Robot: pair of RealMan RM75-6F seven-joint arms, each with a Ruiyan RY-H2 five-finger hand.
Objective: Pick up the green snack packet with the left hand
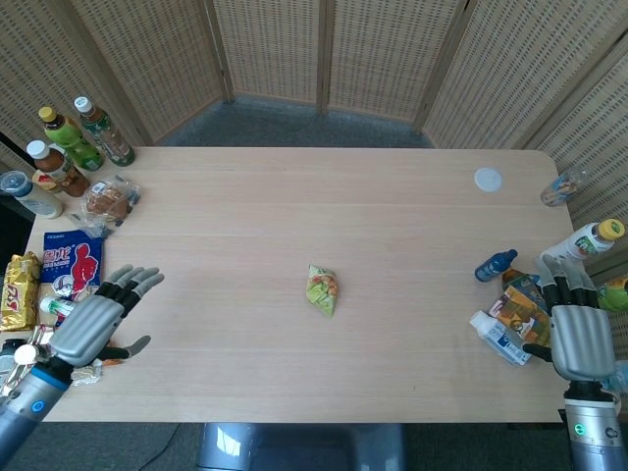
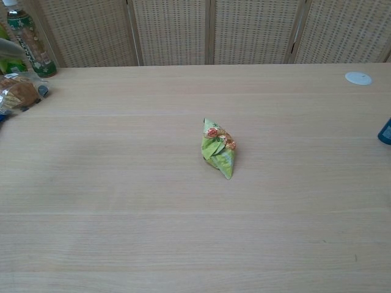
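I am looking over the wide wooden surface [image 1: 412,245], which is stretching out ahead of and between my two hands. The green snack packet [image 1: 322,289] is lying alone near the middle of it, well apart from my left hand [image 1: 90,326], off toward that hand's inner side and slightly forward of it; nothing is standing in the way between them. From the chest view the packet is looking like a small, puffed, crinkled foil pouch, propped up with a pinched seam on top. I am judging it to be very light, soft and a little slick, so it is likely to skid or crumple if I push at it. I am thinking the best hold is across its puffy middle, closing from both sides with gentle pressure. My left hand is hovering low over the near left edge of the surface, fingers extended side by side and holding nothing, palm facing down. My right hand [image 1: 576,337] is hovering by the clutter at the far right edge, fingers extended side by side, gripping nothing
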